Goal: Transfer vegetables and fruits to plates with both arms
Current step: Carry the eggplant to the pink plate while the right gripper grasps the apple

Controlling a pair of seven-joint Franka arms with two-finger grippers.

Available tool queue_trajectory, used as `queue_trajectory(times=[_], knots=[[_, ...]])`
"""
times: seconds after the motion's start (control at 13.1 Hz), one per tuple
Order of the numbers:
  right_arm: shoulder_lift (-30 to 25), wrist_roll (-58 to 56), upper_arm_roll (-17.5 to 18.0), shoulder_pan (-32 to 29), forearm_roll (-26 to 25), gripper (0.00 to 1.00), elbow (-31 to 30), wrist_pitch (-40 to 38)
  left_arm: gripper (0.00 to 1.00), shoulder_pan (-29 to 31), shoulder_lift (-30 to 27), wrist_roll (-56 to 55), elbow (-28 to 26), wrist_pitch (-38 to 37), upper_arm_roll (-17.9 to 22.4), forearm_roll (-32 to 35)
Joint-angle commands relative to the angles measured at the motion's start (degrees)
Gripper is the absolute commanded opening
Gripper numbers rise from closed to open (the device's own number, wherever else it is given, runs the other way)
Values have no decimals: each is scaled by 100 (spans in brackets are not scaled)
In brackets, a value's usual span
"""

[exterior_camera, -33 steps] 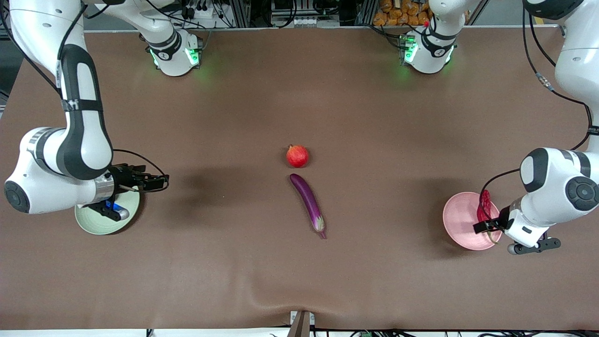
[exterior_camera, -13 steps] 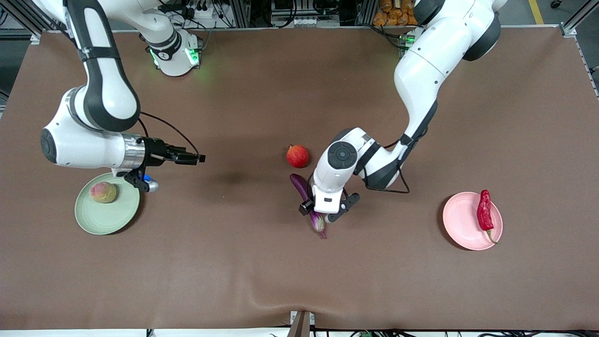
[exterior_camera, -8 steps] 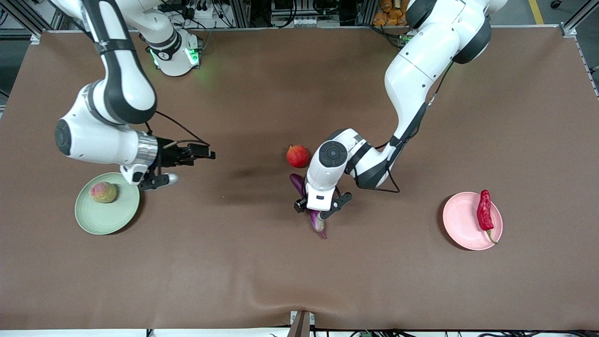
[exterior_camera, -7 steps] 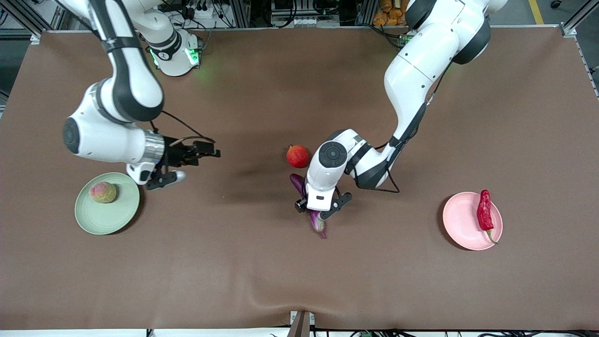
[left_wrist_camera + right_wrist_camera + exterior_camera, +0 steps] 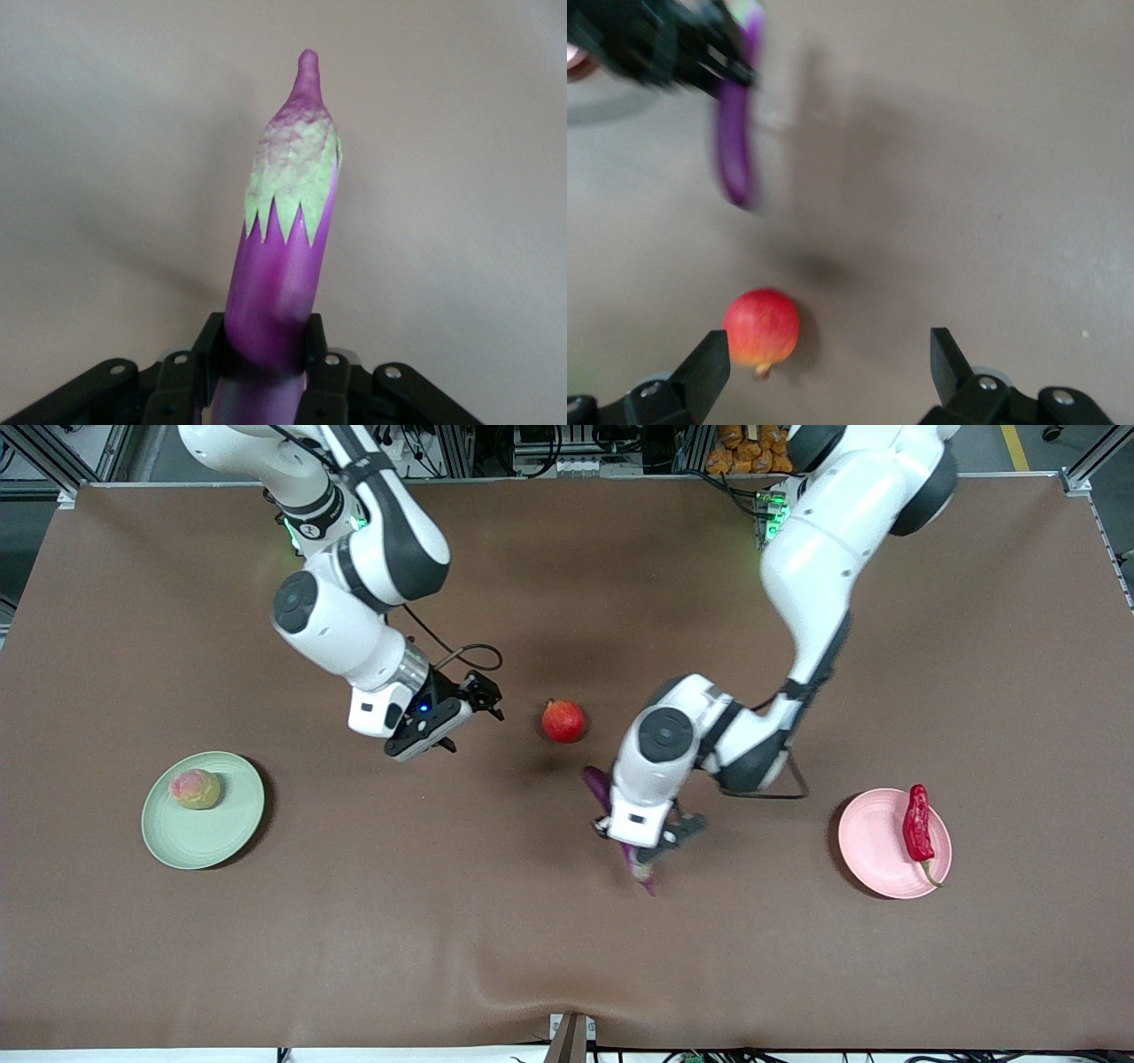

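Eggplant (image 5: 636, 859), glossy purple with pale-green stem cap, had come off the mat since half a second earlier, pinched in the left gripper (image 5: 645, 841) over mid-table and likely bound for the pink plate (image 5: 873, 850), while the right gripper (image 5: 478, 704), fingers spread, neared the pomegranate (image 5: 563, 720).

peach (image 5: 195, 788) on plate (image 5: 226, 834), right arm's end | chili (image 5: 917, 824) on plate (image 5: 873, 850), left arm's end | pomegranate (image 5: 563, 720) between them, mid-table
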Motion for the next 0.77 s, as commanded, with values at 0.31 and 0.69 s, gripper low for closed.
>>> queue_trajectory(times=[0.31,0.69], knots=[[1131,5,-41,1243,310,100,-124,1728,0,2259,-917,3603,-677,-1540,-266,-64],[2045,777,-41,1744,583,100,464,1913,0,3605,-1032,5414,-1600,-963,-274,15]])
